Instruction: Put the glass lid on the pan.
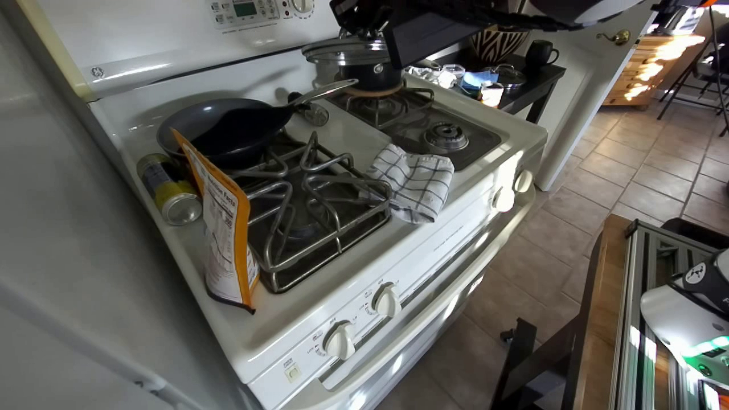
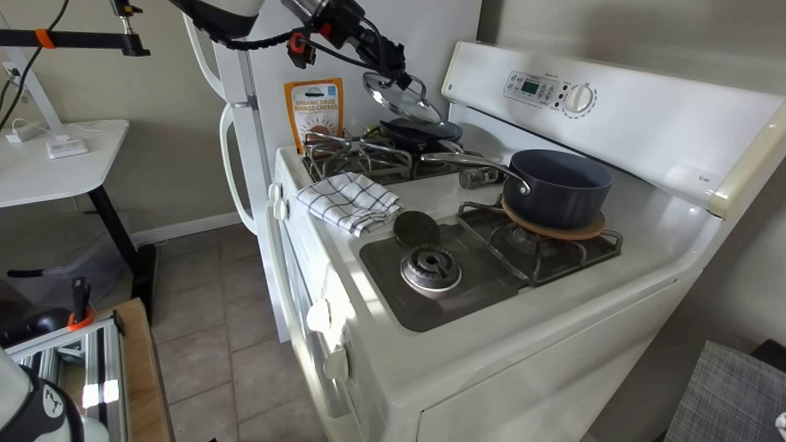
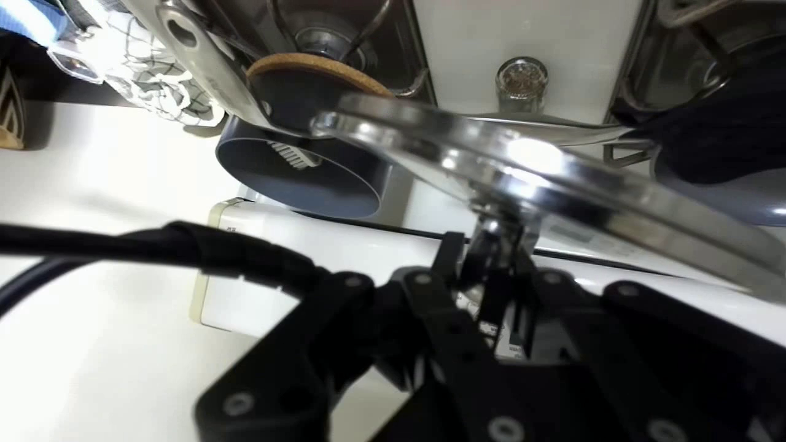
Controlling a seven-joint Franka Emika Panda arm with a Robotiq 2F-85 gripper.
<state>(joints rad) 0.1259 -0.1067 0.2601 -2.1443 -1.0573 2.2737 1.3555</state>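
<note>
The glass lid hangs tilted in the air, and my gripper is shut on its steel handle. Its shiny metal rim crosses the wrist view, with the lid just beyond the fingertips. The wide black pan sits on the back burner beside the fridge, uncovered, its long handle angled toward the deeper pot. In an exterior view the lid appears above the pan; in another it overlaps the pot's top edge, lid and pot apart. Only part of the pan shows at the wrist view's right edge.
The dark pot stands on a cork trivet, its handle reaching away from the pan. A small jar lies between them. An orange-edged bag, a can and a checked towel are also on the stove.
</note>
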